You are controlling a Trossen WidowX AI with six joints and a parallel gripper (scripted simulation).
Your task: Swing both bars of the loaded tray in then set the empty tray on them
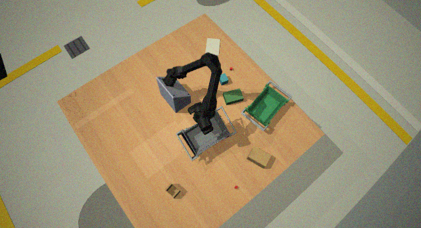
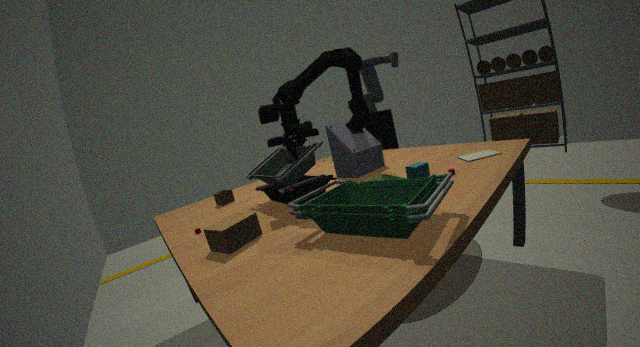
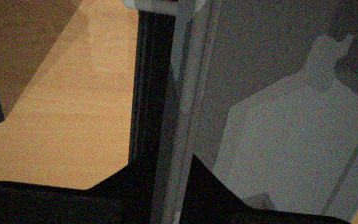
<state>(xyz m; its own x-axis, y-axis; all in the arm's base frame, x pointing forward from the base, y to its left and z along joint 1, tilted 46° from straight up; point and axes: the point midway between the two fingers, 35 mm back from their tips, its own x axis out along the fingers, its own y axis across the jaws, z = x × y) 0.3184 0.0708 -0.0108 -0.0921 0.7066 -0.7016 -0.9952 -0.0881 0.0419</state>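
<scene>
My gripper [image 2: 295, 154] [image 3: 170, 148] is shut on a long wall of the empty grey tray [image 1: 214, 137] [image 2: 280, 162] [image 3: 275, 130]. The grey tray is over the black tray [image 1: 188, 143] [image 2: 280, 193] [image 3: 152, 75] on the table and looks slanted in the exterior view. Its wire bars stick out past both ends. Its underside is very close to the black tray; whether they touch is not clear. Most of the black tray, its load and its bars are hidden, though a dark strip shows beside the grey wall in the wrist view.
A green tray [image 1: 268, 104] [image 2: 375, 192] with bars swung out stands near the table edge. A green block [image 1: 233, 96], a teal block [image 1: 223, 79] [image 2: 417, 170], a tan block [image 1: 260, 156] [image 2: 232, 234] and a small brown block [image 1: 173, 190] lie around. A grey wedge [image 1: 174, 94] [image 2: 352, 152] stands by my base.
</scene>
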